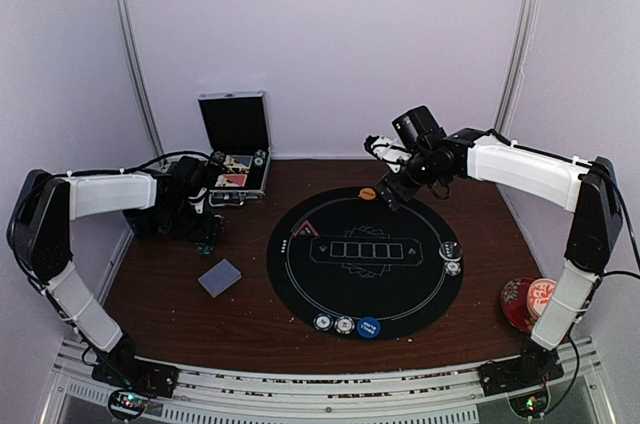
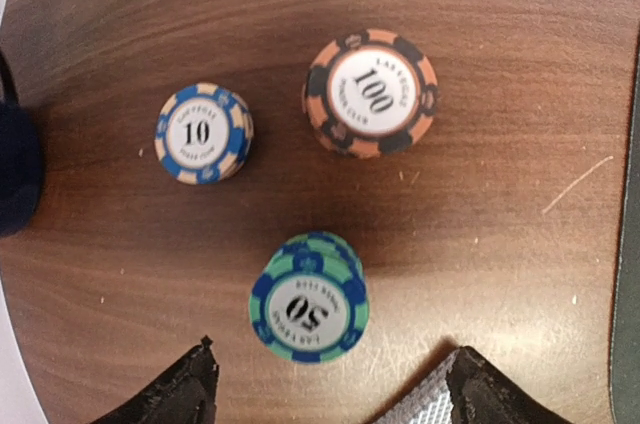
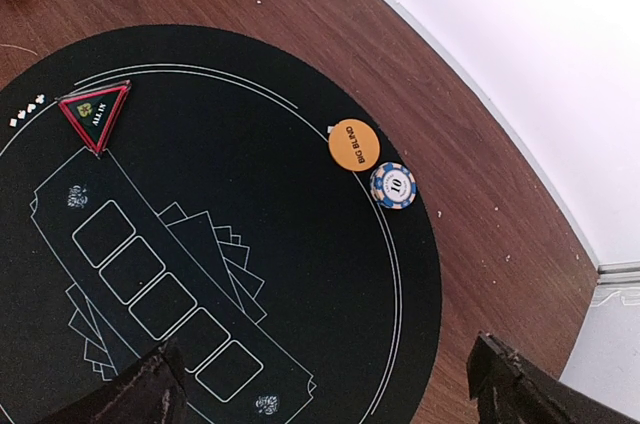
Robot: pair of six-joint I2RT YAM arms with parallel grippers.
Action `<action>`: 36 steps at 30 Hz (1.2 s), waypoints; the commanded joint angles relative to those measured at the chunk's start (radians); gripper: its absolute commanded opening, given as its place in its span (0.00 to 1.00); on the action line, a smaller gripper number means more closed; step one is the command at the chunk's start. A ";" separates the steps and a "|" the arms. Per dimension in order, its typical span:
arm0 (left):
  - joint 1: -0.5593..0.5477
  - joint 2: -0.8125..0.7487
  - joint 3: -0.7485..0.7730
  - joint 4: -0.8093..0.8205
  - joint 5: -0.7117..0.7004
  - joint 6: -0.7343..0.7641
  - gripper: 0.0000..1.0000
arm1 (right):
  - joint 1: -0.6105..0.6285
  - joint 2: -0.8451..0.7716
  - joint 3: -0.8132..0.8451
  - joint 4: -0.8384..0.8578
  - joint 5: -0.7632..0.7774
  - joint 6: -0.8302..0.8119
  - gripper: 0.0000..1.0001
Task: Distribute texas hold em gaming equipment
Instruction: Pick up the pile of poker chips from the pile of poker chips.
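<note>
From above, the round black mat (image 1: 400,294) lies mid-table. The left gripper (image 1: 205,224) hangs low over the wood off the mat's left edge, too small here to tell how its claw stands. A grey-blue card deck (image 1: 220,277) lies flat off the mat's near-left edge. An open metal case (image 1: 235,144) stands beyond the mat's far-left side. On the mat's near rim two pale chips (image 1: 322,322) and a blue disc (image 1: 369,327) sit in a row. Two more chips (image 1: 452,258) sit at its right rim, a red triangle (image 1: 304,230) lies inside its left rim, and an orange disc (image 1: 367,193) lies at its far rim. The right gripper (image 1: 390,189) hovers over that far rim. A red cup and saucer (image 1: 527,302) stands off the mat's near-right edge.

The left wrist view shows three stacks on bare wood beside the mat's edge. The blue 10 stack (image 2: 203,133) is farthest from the mat, while the orange-and-black 100 stack (image 2: 371,92) and the green 50 stack (image 2: 308,297) are nearer it. The claw stands wide — one of its fingers (image 2: 175,389) on either side of the 50 stack, neither touching it.

In the right wrist view the right claw is spread wide and empty above the mat. The orange disc reads BIG BLIND and lies on the mat's ring line, with a blue 10 chip (image 3: 393,186) just beside it. The red triangle — marked ALL IN — lies inside the ring, near the mat's printed row of card boxes.
</note>
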 commanded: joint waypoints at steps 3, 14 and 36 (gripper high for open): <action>0.020 0.050 0.030 0.062 0.042 0.039 0.81 | 0.006 -0.001 -0.012 0.008 0.017 -0.004 1.00; 0.046 0.087 -0.002 0.100 0.055 0.040 0.74 | 0.016 0.009 -0.016 0.011 0.021 -0.007 1.00; 0.060 0.089 -0.010 0.109 0.078 0.046 0.41 | 0.023 0.017 -0.017 0.013 0.027 -0.007 1.00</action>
